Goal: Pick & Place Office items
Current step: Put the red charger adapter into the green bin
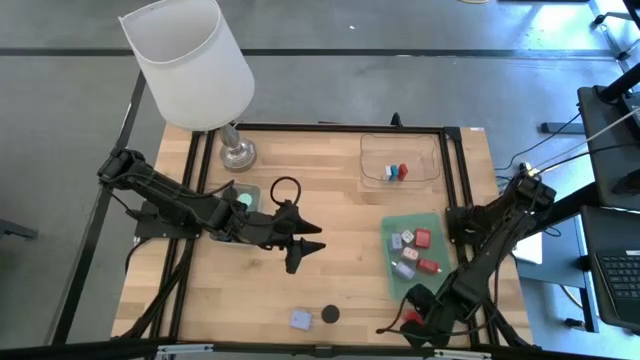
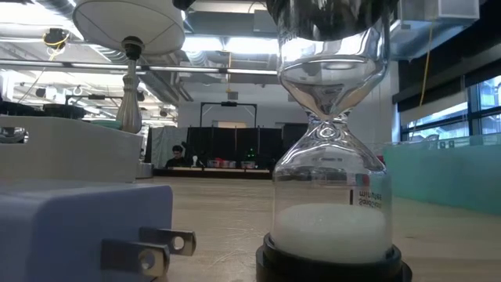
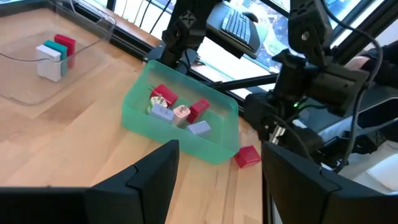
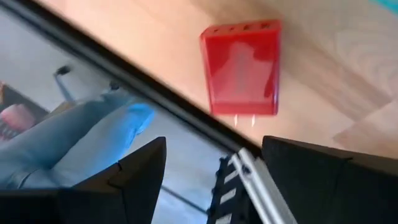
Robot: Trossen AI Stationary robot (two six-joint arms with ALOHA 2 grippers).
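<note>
A red block (image 4: 241, 67) with two small prongs lies on the wood near the table's front right corner, beside the green tray (image 1: 392, 228). My right gripper (image 4: 212, 142) hovers open just short of this block (image 1: 412, 318) and touches nothing. The green tray (image 3: 142, 106) holds several red, lilac and pink blocks. My left gripper (image 1: 308, 245) stands open above the table's middle, with nothing between its fingers (image 3: 155, 171). A lilac block (image 1: 301, 320) and a black-capped hourglass (image 1: 330, 314) stand near the front edge.
A clear tray (image 1: 400, 160) at the back right holds red, white and teal pieces. A white-shaded lamp (image 1: 190, 60) stands at the back left, with a black ring (image 1: 286, 190) near it. A person's blue-clad leg (image 4: 81, 143) shows beyond the table's edge.
</note>
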